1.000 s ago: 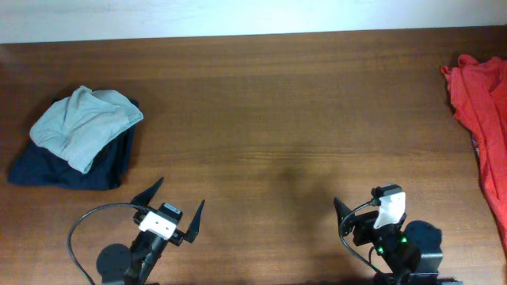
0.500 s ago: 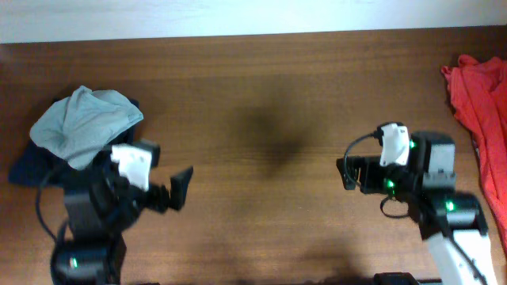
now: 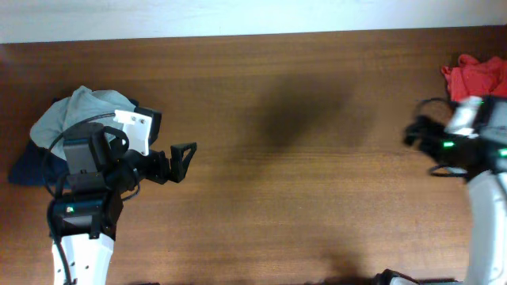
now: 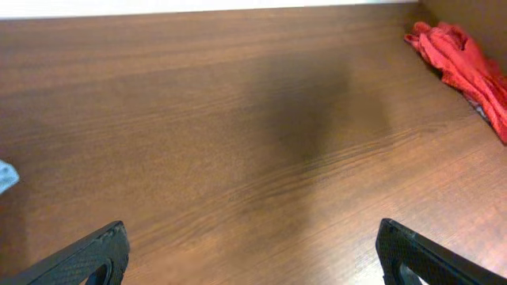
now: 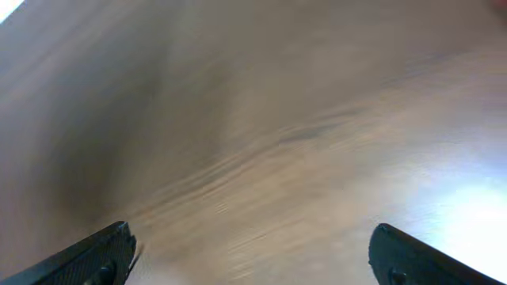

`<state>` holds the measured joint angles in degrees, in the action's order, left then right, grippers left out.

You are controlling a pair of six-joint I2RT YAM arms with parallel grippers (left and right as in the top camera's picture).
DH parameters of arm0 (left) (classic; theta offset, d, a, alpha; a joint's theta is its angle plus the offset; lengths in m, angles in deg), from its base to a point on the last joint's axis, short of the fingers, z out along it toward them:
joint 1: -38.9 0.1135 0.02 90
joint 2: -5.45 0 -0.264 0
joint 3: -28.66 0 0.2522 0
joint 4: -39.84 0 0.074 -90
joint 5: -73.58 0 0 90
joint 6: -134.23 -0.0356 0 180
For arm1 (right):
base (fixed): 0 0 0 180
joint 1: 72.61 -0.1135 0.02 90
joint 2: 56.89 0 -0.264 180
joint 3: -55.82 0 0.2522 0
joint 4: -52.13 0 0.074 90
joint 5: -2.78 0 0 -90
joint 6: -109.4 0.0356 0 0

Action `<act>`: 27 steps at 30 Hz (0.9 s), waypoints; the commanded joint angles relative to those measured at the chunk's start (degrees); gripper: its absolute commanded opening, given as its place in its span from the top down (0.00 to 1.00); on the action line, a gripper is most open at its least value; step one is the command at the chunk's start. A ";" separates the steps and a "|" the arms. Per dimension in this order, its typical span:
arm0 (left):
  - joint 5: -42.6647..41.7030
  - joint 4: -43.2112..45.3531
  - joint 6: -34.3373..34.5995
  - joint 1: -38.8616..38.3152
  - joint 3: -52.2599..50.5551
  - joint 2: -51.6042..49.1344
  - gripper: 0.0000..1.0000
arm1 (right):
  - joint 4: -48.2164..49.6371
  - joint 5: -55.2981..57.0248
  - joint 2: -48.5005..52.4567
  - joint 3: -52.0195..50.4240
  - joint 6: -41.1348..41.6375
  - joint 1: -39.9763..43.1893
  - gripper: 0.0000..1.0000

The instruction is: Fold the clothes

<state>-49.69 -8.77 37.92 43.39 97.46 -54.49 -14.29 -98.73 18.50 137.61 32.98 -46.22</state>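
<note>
Left gripper (image 4: 252,241): jaws spread wide, empty, over bare table (image 4: 238,119).
Right gripper (image 5: 249,245): jaws wide, empty; view blurred.
Red clothes (image 3: 478,75): crumpled at the far right edge, partly behind the right arm.
Grey-and-navy pile (image 3: 79,119): far left, beneath the left arm.

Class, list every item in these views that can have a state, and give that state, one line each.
red clothes: crumpled heap, unfolded, at the far right.
grey garment: bunched, lying on the navy garment.
navy garment: lying under the grey garment.
left gripper: open, empty.
right gripper: open, empty.
</note>
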 commanded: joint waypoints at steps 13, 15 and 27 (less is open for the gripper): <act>-1.99 0.09 3.93 -0.11 1.31 -2.32 0.01 | -2.86 6.21 19.37 3.34 7.15 34.86 0.10; -2.60 -0.20 4.17 -0.11 1.31 -2.97 0.01 | -2.56 8.92 20.15 3.34 8.44 36.85 0.10; -2.40 -0.39 4.17 -0.11 1.31 -4.44 0.01 | -1.51 18.47 20.46 4.11 13.07 42.93 0.12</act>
<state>-50.81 -9.09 41.33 43.42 97.51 -58.69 -15.91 -85.77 38.70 139.92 42.60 -5.58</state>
